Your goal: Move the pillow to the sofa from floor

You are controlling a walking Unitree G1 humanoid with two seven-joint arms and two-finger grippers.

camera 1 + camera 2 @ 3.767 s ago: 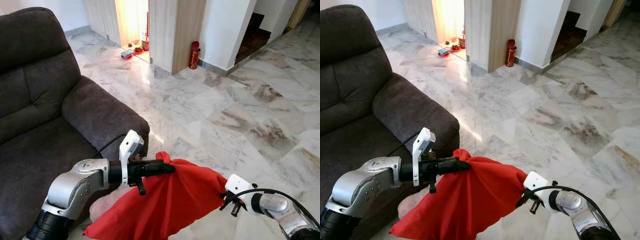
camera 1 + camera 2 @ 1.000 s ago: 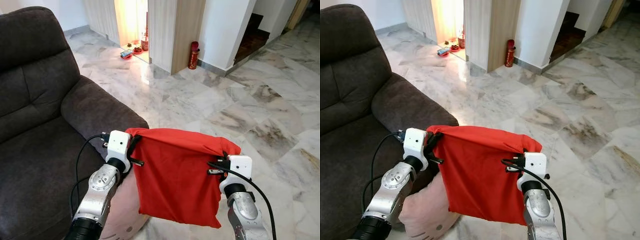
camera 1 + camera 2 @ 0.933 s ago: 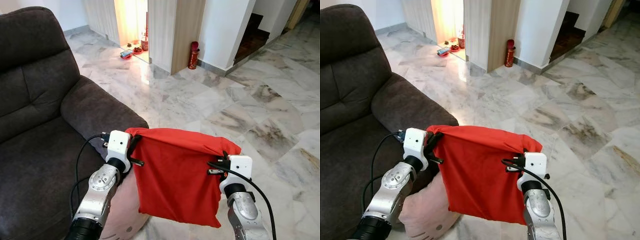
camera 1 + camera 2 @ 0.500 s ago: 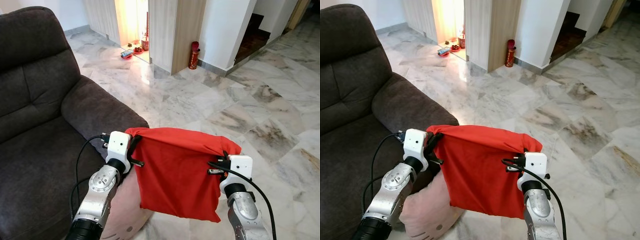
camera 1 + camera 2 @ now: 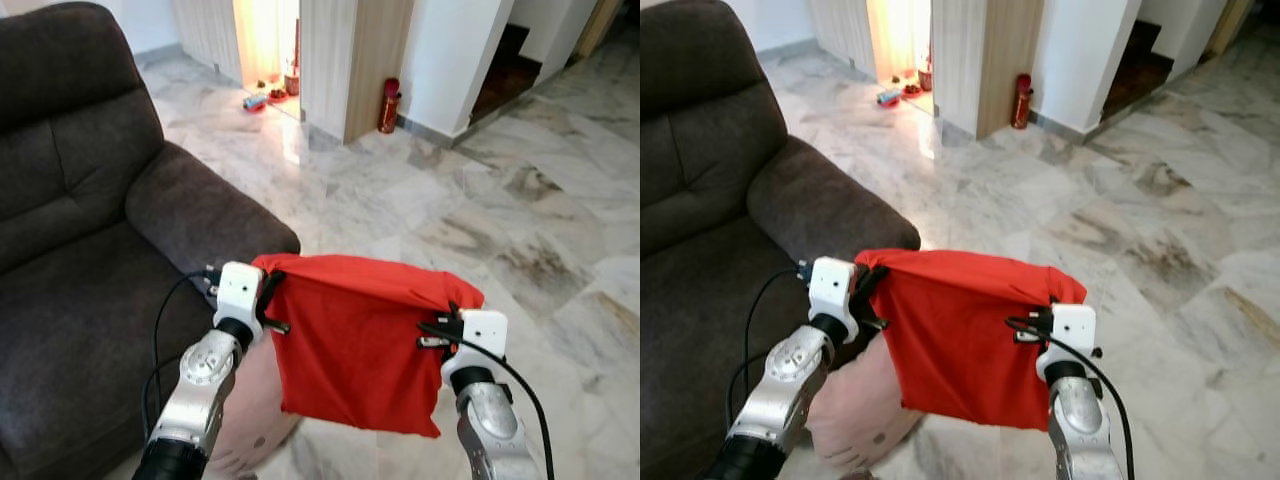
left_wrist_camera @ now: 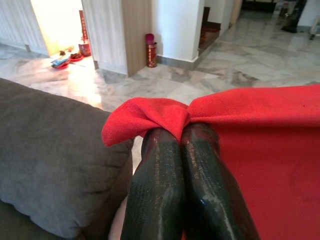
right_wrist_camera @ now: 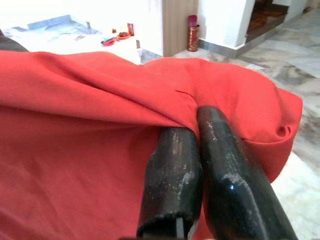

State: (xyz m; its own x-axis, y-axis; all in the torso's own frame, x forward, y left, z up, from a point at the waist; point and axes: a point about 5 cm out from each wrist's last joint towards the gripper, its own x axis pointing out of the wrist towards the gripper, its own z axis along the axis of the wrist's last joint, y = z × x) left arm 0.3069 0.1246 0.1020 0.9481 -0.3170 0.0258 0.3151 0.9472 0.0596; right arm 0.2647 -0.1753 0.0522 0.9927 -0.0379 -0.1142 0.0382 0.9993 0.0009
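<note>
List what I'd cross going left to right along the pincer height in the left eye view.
Dark sofa → left pincer shut on the red pillow's corner → red pillow hanging between both → right pincer shut on its other corner → marble floor.

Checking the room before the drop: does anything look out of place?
Yes: a pink pillow lies on the floor against the sofa front, below the red pillow, which hangs between the left gripper and right gripper, both pinching its top corners.

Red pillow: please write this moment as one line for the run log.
red pillow: lifted, beside sofa | left gripper: shut on corner | right gripper: shut on corner | pink cushion: below
</note>
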